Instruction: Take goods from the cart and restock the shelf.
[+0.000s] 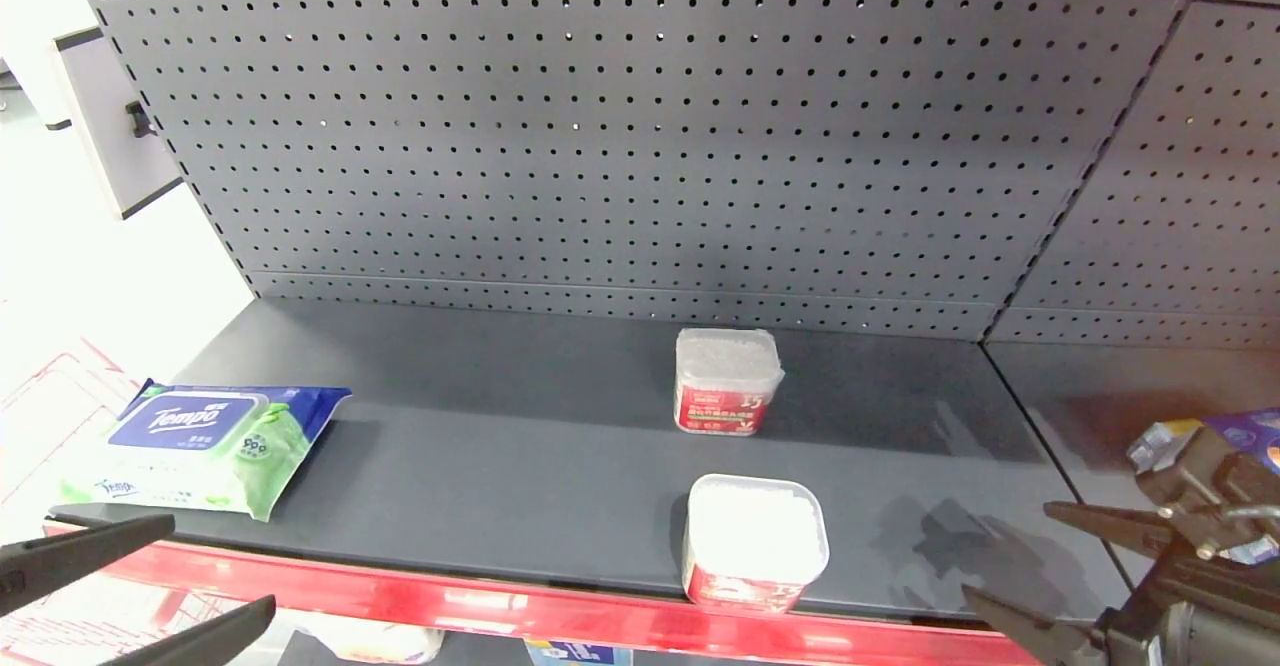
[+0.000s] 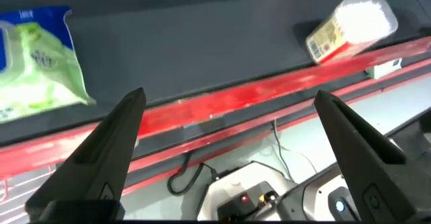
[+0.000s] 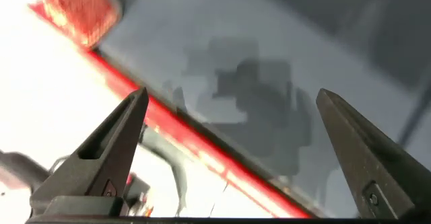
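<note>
Left of the right gripper (image 1: 1005, 551), its jaws wide apart, the near tub (image 1: 752, 544) stands at the shelf's (image 1: 500, 466) front edge.

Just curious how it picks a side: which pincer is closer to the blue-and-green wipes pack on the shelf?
Left. The left pincer sits open just in front of the wipes pack, at the shelf edge. The right pincer is far across, past the front tub.
</note>
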Available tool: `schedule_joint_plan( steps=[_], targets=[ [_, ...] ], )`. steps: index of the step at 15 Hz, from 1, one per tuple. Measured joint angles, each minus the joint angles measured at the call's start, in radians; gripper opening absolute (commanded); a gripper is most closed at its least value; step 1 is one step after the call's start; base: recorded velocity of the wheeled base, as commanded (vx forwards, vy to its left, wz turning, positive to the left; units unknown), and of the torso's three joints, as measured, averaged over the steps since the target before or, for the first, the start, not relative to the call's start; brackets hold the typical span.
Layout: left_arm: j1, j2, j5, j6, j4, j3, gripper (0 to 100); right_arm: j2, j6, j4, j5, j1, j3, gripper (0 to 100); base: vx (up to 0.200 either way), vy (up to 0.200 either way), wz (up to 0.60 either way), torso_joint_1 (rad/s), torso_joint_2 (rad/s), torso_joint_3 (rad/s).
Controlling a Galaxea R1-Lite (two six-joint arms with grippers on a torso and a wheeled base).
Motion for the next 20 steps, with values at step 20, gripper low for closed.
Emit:
schedule_joint_plan(
  steps=[20],
  targets=[
    [0.383,-0.779,0.106,0.142,-0.227,0.475,100,-0.995,0.045,0.279,-0.072,-0.547,0.227,100,0.0,0.0,0.0,0.0,0.0,0.0]
  ],
)
